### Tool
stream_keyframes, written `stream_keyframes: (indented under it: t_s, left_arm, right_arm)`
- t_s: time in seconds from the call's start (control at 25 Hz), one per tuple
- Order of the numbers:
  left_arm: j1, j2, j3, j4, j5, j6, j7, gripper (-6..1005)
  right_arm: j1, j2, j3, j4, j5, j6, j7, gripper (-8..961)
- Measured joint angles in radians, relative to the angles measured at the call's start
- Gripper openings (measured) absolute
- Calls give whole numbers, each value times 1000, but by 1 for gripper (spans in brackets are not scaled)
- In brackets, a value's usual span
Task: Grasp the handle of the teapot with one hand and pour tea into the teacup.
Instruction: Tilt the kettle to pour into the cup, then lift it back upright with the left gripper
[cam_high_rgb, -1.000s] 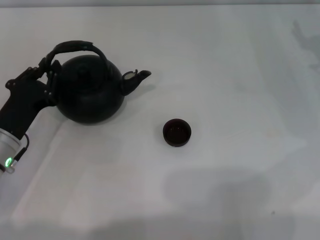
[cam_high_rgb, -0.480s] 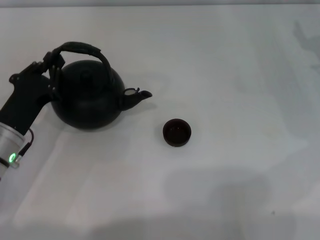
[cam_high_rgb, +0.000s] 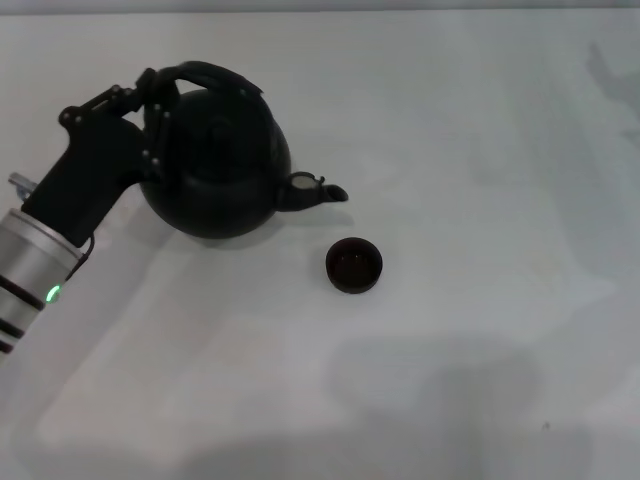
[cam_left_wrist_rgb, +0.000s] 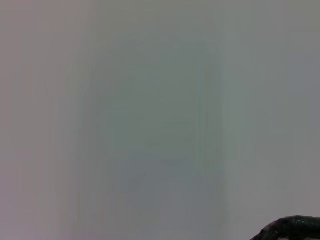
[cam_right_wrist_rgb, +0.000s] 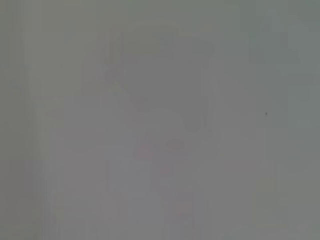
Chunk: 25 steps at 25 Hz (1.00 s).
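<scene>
Now the left gripper (cam_high_rgb: 150, 100) is clamping its jaws on the handle (cam_high_rgb: 215, 75) of the black teapot (cam_high_rgb: 215, 165), whose spout (cam_high_rgb: 322, 190) is pointing toward the teacup (cam_high_rgb: 354, 265) sitting just beyond it on the white table (cam_high_rgb: 480, 150).
</scene>
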Motion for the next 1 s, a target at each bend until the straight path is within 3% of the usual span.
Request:
stream_keyframes:
  t_s: [0.36,1.0]
  left_arm:
    - [-10,1,0,4,92,8,165,145]
    - [-26,19,0,-83,105,84,170,127]
  right_arm:
    - [6,0,0,1,0,0,0,858]
    - [16,6,-2,16,-1,-3,0,858]
